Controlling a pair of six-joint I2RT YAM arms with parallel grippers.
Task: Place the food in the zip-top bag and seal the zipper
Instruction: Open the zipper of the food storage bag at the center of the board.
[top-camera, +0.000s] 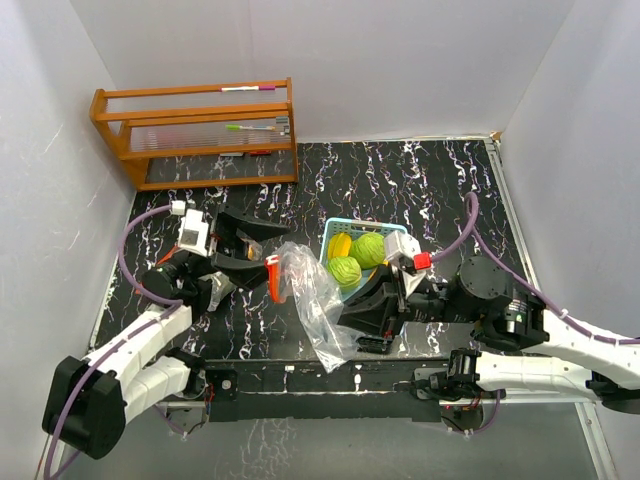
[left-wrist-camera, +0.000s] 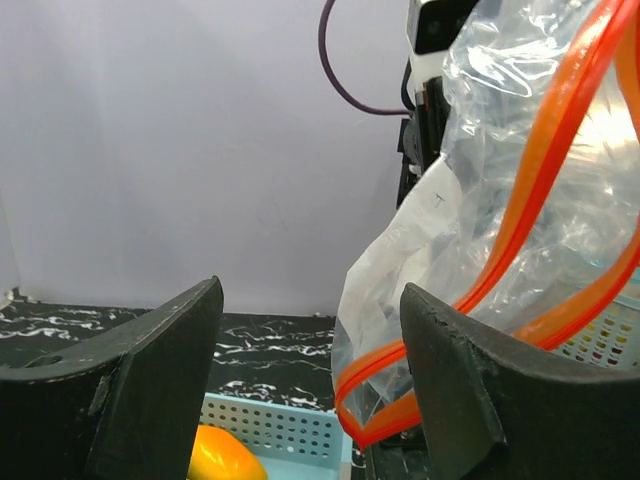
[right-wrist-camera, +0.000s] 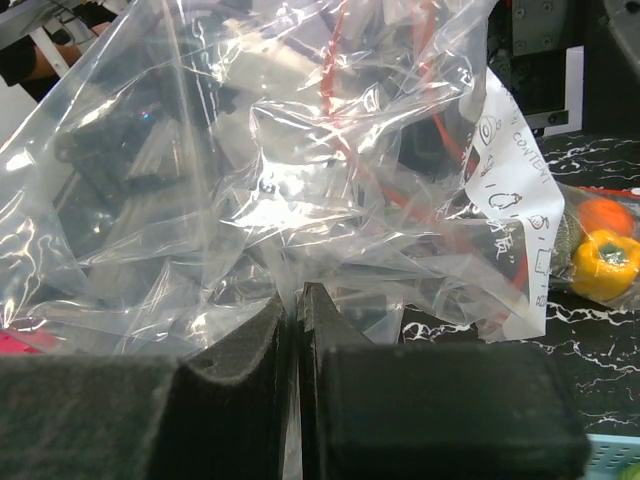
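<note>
The clear zip-top bag (top-camera: 318, 300) with an orange zipper (top-camera: 275, 278) hangs between the two arms. My right gripper (top-camera: 345, 315) is shut on the bag's film (right-wrist-camera: 300, 200), which fills the right wrist view. My left gripper (top-camera: 275, 248) is open at the bag's mouth. The zipper (left-wrist-camera: 545, 175) loops just inside its right finger (left-wrist-camera: 470, 400), apart from the left finger (left-wrist-camera: 150, 380). The food sits in the light-blue basket (top-camera: 395, 232): a yellow pepper (top-camera: 340, 245) and two green cabbage-like balls (top-camera: 368, 248) (top-camera: 345, 270). A yellow pepper (right-wrist-camera: 605, 262) and an orange (right-wrist-camera: 605, 215) show past the bag.
A wooden rack (top-camera: 200, 135) with markers stands at the back left. White walls close in the black marbled table (top-camera: 430, 180) on three sides. The right arm's purple cable (top-camera: 465, 225) curves beside the basket.
</note>
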